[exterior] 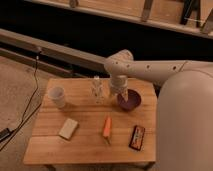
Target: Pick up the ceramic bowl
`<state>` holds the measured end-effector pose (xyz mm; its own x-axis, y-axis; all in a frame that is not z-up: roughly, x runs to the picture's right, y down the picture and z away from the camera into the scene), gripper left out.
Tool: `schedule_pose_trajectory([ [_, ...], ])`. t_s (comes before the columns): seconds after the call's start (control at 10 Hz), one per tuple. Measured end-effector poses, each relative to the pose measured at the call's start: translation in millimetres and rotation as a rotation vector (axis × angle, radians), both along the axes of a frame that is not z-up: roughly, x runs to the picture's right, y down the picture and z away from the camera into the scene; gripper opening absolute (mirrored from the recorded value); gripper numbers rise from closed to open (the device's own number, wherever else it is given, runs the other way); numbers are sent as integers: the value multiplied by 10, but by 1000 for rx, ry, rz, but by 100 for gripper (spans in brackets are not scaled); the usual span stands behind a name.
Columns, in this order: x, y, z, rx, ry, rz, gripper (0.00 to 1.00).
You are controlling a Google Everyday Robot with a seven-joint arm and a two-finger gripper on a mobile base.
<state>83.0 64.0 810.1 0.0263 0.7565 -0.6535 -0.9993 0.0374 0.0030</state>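
The ceramic bowl (130, 101) is small, round and dark purple-maroon. It stands on the wooden table (85, 145), at the back right. My white arm reaches in from the right and bends down over the table. The gripper (121, 93) hangs at the end of it, right at the bowl's left rim and partly over its inside. I cannot tell whether it touches the bowl. The bowl rests on the table.
A white cup (57, 97) stands at the back left. A small pale upright object (97, 90) stands just left of the gripper. A pale sponge-like block (68, 128), an orange carrot (107, 127) and a dark snack packet (137, 137) lie nearer the front. A black cable (31, 95) runs over the floor on the left.
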Motion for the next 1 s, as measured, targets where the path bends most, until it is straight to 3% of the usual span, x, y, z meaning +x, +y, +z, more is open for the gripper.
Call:
schedule_pose_trajectory([
  [0.4,211,82,352,-41,-30,-15,65],
  [1.0,130,180,779,-81,-95,-46,65],
])
